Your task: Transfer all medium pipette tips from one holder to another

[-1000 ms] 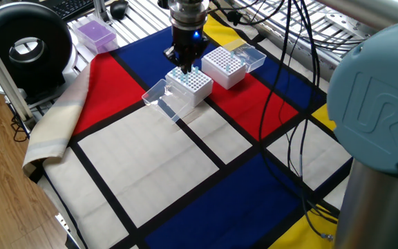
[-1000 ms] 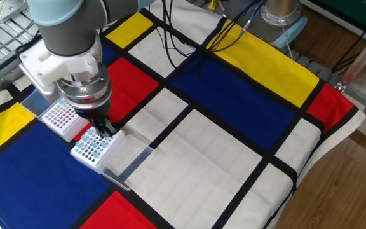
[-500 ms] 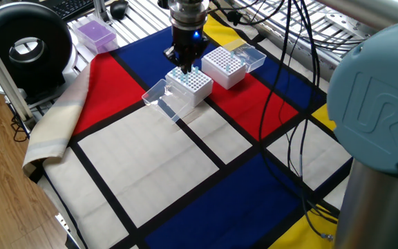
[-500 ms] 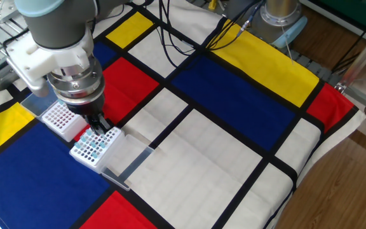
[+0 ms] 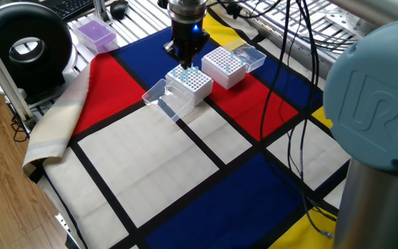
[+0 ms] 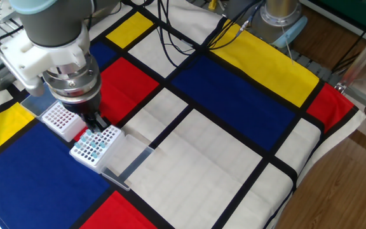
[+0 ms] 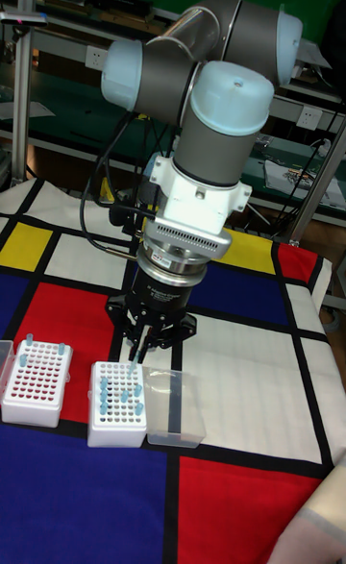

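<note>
Two white racks stand side by side on the cloth. The near rack (image 7: 117, 403) (image 6: 96, 147) (image 5: 193, 84) holds several pale blue medium pipette tips (image 7: 133, 394) (image 6: 93, 148). In the other rack (image 7: 38, 381) (image 6: 58, 119) (image 5: 224, 66), a few tips (image 7: 43, 344) stand along the far row. My gripper (image 7: 136, 355) (image 6: 97, 123) (image 5: 185, 61) hangs just above the near rack's far edge. Its fingers are pressed together on a slender tip that points down. The fingertips are partly hidden in both fixed table views.
A clear plastic lid (image 7: 174, 414) (image 6: 127, 164) (image 5: 159, 97) lies open beside the near rack. Another clear lid (image 5: 250, 55) lies by the other rack. A purple box (image 5: 94, 32) and a black round device (image 5: 25, 47) sit at the table's far side. Cables (image 6: 189, 32) cross the cloth.
The gripper has risen off the near rack and drifted slightly toward the other rack. The racks and lids have not moved.
</note>
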Controlling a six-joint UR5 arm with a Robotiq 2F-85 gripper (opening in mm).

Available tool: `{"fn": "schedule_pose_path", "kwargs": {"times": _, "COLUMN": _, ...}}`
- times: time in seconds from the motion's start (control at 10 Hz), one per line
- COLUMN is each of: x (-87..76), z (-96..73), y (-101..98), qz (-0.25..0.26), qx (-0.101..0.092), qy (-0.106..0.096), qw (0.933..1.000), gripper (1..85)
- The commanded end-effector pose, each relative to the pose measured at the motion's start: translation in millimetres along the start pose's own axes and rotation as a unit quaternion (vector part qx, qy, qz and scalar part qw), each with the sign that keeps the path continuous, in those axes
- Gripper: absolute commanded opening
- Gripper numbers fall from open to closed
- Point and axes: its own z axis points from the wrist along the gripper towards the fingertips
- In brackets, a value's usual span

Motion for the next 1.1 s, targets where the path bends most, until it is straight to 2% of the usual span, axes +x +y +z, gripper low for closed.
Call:
{"fn": "schedule_pose_path", "kwargs": {"times": 0.0, "x": -5.9, "z": -7.2, "y": -14.2, "qz": -0.018, "qx": 0.005, "qy": -0.001, "qw": 0.9998, "gripper": 14.0}}
{"fn": "schedule_pose_path", "kwargs": {"times": 0.4, "x": -12.7, "z": -13.1, "y": -52.7, "qz": -0.063, "qx": 0.012, "qy": 0.004, "qw": 0.9979, "gripper": 14.0}}
{"fn": "schedule_pose_path", "kwargs": {"times": 0.6, "x": -22.9, "z": -7.0, "y": -71.5, "qz": -0.091, "qx": 0.018, "qy": -0.009, "qw": 0.9957, "gripper": 13.3}}
{"fn": "schedule_pose_path", "kwargs": {"times": 1.0, "x": -36.1, "z": 4.6, "y": -88.6, "qz": -0.116, "qx": 0.017, "qy": -0.024, "qw": 0.9928, "gripper": 13.0}}
